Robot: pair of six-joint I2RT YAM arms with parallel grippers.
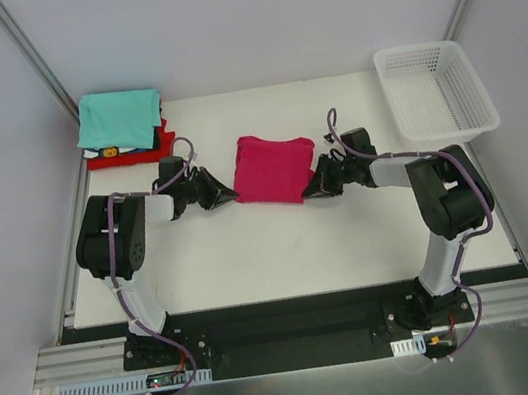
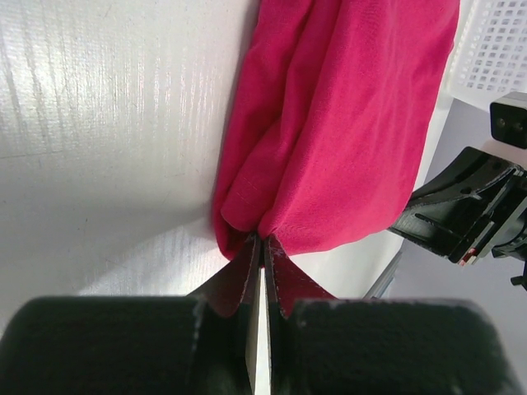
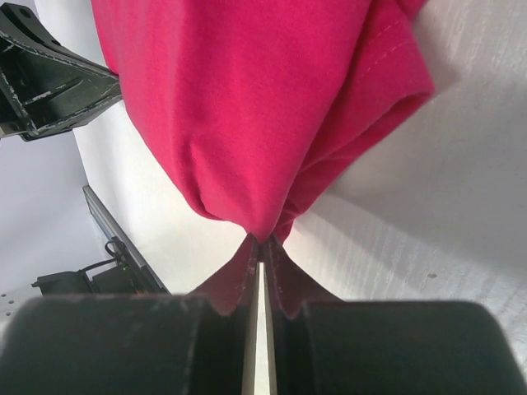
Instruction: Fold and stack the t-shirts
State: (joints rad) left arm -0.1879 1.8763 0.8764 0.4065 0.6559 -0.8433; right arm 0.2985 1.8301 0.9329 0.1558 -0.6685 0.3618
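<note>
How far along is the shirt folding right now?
Done: a teal t-shirt tops the folded stack at the far-left corner. In hand: the left gripper and right gripper each pinch an end of the folded magenta t-shirt. Left: placing it on that stack.

Both arms are bent at the elbow and reach inward, with the wrists low and pointing toward each other. The left gripper (image 1: 228,194) and the right gripper (image 1: 311,191) are closed, each pinching one side of the magenta-pink t-shirt (image 1: 272,168).

White table (image 1: 254,260): folded pink t-shirt (image 1: 272,168) at centre; stack of folded t-shirts (image 1: 123,128), teal uppermost, at far left corner; white mesh basket (image 1: 433,88) at far right corner.
</note>
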